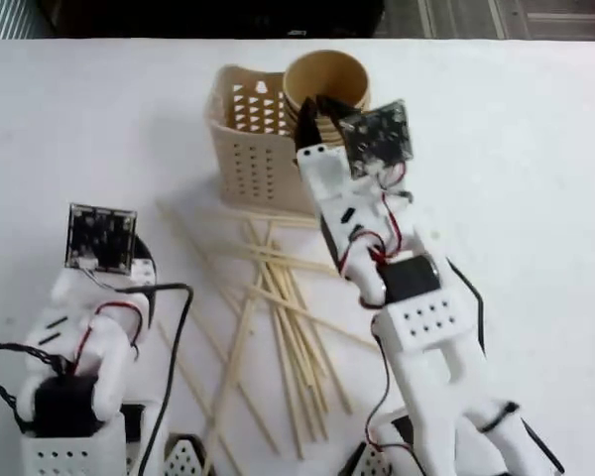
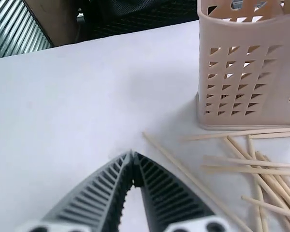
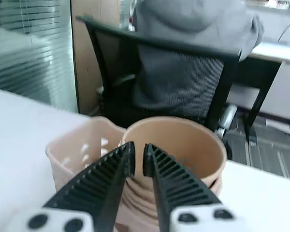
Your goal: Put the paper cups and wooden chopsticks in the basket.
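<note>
While the left gripper (image 2: 133,157) hangs low over the table (image 2: 63,96) with its jaws squeezed together on nothing, the right gripper (image 3: 136,155) is up at the paper cups (image 3: 183,145); its jaws are almost closed, with just a thin gap, and they look to be pinching the rim of the top cup; the cups sit in a stack inside the basket (image 3: 72,154); so I think the cup step is the one in hand; next that arm must let go of the stack; the chopsticks (image 1: 290,342) lie scattered on the table in front of the basket.
</note>
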Robot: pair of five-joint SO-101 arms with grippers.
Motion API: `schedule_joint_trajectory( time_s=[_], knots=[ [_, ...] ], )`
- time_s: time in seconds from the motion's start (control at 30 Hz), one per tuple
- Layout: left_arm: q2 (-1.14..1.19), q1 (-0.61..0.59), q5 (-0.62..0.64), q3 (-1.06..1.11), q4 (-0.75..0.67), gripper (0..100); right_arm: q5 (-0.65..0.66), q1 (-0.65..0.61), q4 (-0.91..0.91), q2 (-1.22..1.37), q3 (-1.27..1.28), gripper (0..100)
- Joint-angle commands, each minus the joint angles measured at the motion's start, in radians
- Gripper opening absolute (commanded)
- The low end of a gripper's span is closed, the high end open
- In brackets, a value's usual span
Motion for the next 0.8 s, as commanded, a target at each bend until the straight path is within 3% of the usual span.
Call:
schedule_joint_trajectory(
  time_s=[0.0, 0.27, 0.53, 0.77],
  knots=[
    [-0.081, -0.001, -0.005, 0.071, -0.029, 2, 0.0, 0.015, -0.004, 0.044, -0.041, 4.8],
    [-0.189, -0.007, -0.005, 0.206, -0.06, 2, 0.002, 0.039, 0.188, -0.002, -0.1, 4.9],
    [-0.332, -0.008, -0.005, 0.295, -0.064, 2, 0.002, 0.033, 0.727, -0.191, -0.345, 4.7],
    [-0.343, -0.039, -0.006, 0.311, -0.071, 2, 0.048, 0.027, 1.118, -0.174, -0.328, 4.8]
  ],
)
